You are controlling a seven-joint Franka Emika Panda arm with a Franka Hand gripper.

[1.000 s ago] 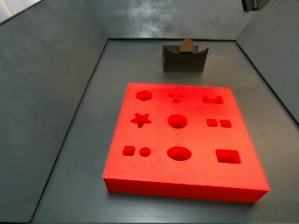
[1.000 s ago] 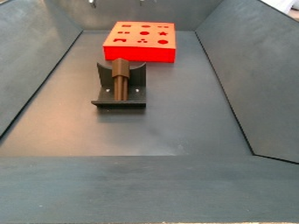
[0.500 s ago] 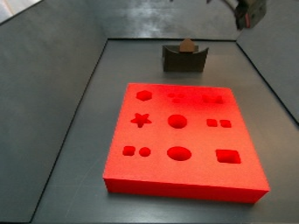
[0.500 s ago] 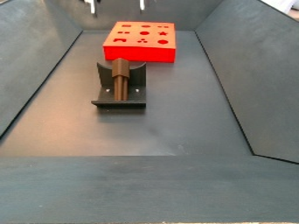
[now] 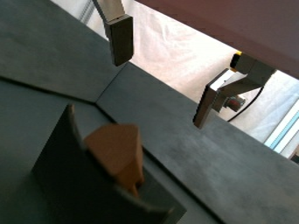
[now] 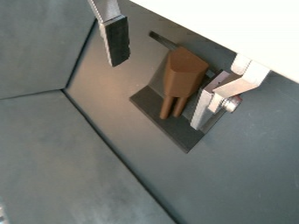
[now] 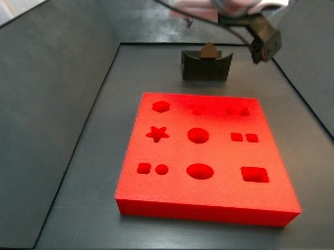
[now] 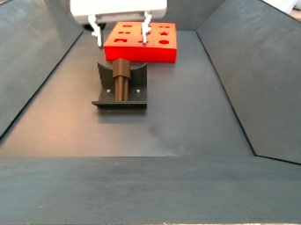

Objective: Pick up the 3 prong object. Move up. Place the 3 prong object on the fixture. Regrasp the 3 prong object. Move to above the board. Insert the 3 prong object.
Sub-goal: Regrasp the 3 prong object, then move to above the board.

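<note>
The 3 prong object [image 7: 209, 49] is a small brown piece resting in the notch of the dark fixture [image 7: 205, 68] at the far end of the floor. Both show in the other side view, piece [image 8: 120, 81] and fixture [image 8: 121, 98]. The gripper [image 8: 121, 41] hangs open and empty above the fixture, and shows at the upper right in a side view [image 7: 263, 46]. In both wrist views the silver fingers [image 5: 119, 39] [image 6: 117, 39] stand wide apart, with the piece [image 6: 180, 79] [image 5: 117, 153] below them and untouched. The red board [image 7: 209, 151] [image 8: 143, 42] lies flat in front of the fixture.
Grey sloping walls [image 7: 53, 68] enclose the dark floor [image 8: 153, 132] on all sides. The fixture's base plate [image 6: 176, 131] reaches under the fingers in a wrist view.
The gripper has come down into both side views from above and now hangs over the fixture. The piece, fixture and board have not moved.
</note>
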